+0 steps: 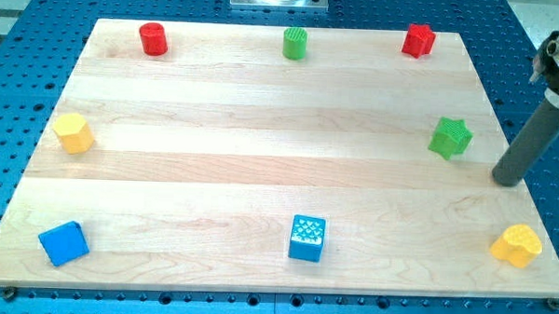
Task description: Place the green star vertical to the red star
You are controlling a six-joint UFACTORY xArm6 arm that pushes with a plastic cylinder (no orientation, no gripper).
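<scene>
The green star (450,137) lies near the board's right edge, about mid-height in the view. The red star (418,40) sits at the board's top right, above and a little left of the green star. My tip (508,178) is at the board's right edge, to the right of and slightly below the green star, apart from it by a small gap. The rod slants up to the view's right.
A red cylinder (153,38) and a green cylinder (296,43) stand along the top edge. A yellow hexagon block (73,132) is at the left, a blue block (63,243) at bottom left, a blue cube (306,238) at bottom centre, a yellow block (516,244) at bottom right.
</scene>
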